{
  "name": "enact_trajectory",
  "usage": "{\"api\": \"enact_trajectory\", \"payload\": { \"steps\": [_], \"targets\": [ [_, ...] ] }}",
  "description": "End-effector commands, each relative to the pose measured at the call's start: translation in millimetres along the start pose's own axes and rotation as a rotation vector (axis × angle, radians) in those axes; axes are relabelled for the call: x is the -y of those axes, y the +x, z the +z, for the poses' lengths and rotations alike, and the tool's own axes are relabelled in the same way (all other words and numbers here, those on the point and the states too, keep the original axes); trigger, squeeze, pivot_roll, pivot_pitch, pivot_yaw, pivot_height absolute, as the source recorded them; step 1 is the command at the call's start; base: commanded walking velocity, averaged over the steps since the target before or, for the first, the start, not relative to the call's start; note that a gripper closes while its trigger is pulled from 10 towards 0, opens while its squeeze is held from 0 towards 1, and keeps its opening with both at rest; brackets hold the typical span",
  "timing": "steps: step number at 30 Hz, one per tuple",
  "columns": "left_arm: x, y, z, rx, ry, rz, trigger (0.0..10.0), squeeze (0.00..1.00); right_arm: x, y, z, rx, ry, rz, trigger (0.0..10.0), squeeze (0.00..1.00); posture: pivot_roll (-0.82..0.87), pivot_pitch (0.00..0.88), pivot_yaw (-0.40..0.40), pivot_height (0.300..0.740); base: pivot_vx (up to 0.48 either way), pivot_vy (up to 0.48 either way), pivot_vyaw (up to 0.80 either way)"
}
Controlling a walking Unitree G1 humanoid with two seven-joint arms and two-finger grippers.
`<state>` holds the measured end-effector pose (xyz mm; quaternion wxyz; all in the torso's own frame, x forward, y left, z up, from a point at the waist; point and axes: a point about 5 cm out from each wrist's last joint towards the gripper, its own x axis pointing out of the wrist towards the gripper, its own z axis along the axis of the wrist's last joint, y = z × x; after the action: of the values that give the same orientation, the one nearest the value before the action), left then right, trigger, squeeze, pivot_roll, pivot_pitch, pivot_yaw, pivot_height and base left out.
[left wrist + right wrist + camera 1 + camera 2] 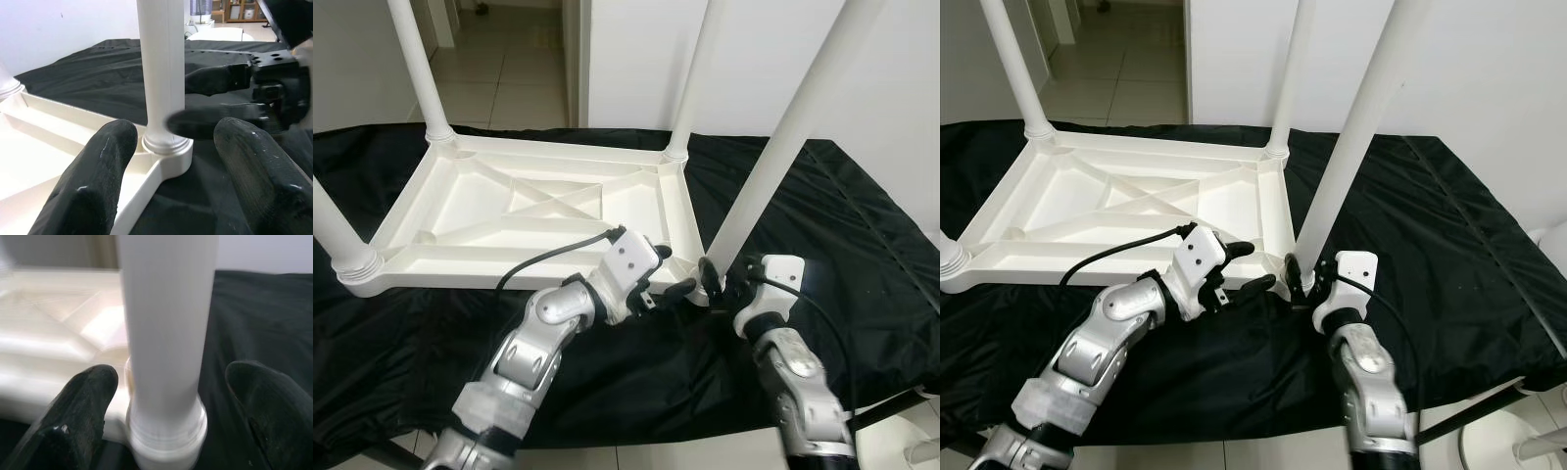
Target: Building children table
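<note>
Upturned white table on black cloth. Near-corner leg: left gripper open just short of it, right gripper spread apart around its base.

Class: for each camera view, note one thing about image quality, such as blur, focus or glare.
Left eye view: sharp overall; the black cloth shows soft sheen, and the white table is bright but not washed out. Left wrist view: the left pincer fingers look soft and close, the leg crisp. Right wrist view: the leg and table behind it are blurred and overexposed.
</note>
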<state>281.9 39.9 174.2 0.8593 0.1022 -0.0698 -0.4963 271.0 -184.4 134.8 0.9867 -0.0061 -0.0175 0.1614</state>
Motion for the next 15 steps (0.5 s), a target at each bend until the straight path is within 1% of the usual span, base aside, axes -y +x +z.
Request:
{"api": "enact_trajectory", "payload": {
  "steps": [1,2,3,5,6,8,10,13,14,15],
  "targets": [
    [4.4,0.3,1,-0.003,-0.009,-0.024,10.0,0.00,9.8,-5.2,-4,-0.016,-0.018,0.065,10.0,0.00,-0.08,0.000,-0.060,0.740,0.000,0.000,0.00],
    [3.8,-0.1,1,-0.006,-0.008,-0.023,10.0,0.00,16.9,-4.8,-4,-0.028,-0.026,0.096,10.0,0.00,-0.08,0.000,-0.062,0.740,0.000,0.000,0.00],
    [3.8,-0.1,1,-0.006,-0.008,-0.023,10.0,0.00,16.9,-4.8,-4,-0.028,-0.026,0.096,10.0,0.00,-0.08,0.000,-0.062,0.740,0.000,0.000,0.00],
    [2.7,-0.5,1,-0.008,-0.006,-0.021,10.0,0.00,25.1,-3.5,-4,-0.043,-0.038,0.135,10.0,0.00,-0.07,0.000,-0.061,0.740,0.000,0.000,0.00],
    [2.7,-0.5,1,-0.008,-0.006,-0.021,10.0,0.00,25.1,-3.5,-4,-0.043,-0.038,0.135,10.0,0.00,-0.07,0.000,-0.061,0.740,0.000,0.000,0.00],
    [2.0,-0.9,2,-0.010,0.000,-0.018,10.0,0.00,37.4,3.9,-4,-0.071,-0.064,0.180,10.0,0.00,-0.06,0.000,-0.060,0.740,0.000,0.000,0.00],
    [1.5,-1.2,3,-0.012,0.004,-0.015,10.0,0.00,43.8,10.7,-3,-0.083,-0.077,0.210,10.0,0.00,-0.06,0.000,-0.059,0.740,0.000,0.000,0.00],
    [1.5,-1.2,3,-0.012,0.005,-0.014,10.0,0.00,44.3,13.9,-2,-0.088,-0.081,0.229,10.0,0.00,-0.06,0.000,-0.059,0.740,0.000,0.000,0.00],
    [1.3,-1.2,4,-0.012,0.006,-0.013,10.0,0.00,44.5,18.6,-1,-0.091,-0.100,0.248,10.0,0.00,-0.05,0.000,-0.055,0.740,0.000,0.000,0.00],
    [1.3,-1.2,4,-0.012,0.006,-0.013,10.0,0.00,44.5,18.6,-1,-0.091,-0.100,0.248,10.0,0.00,-0.05,0.000,-0.055,0.740,0.000,0.000,0.00]
  ]
}}
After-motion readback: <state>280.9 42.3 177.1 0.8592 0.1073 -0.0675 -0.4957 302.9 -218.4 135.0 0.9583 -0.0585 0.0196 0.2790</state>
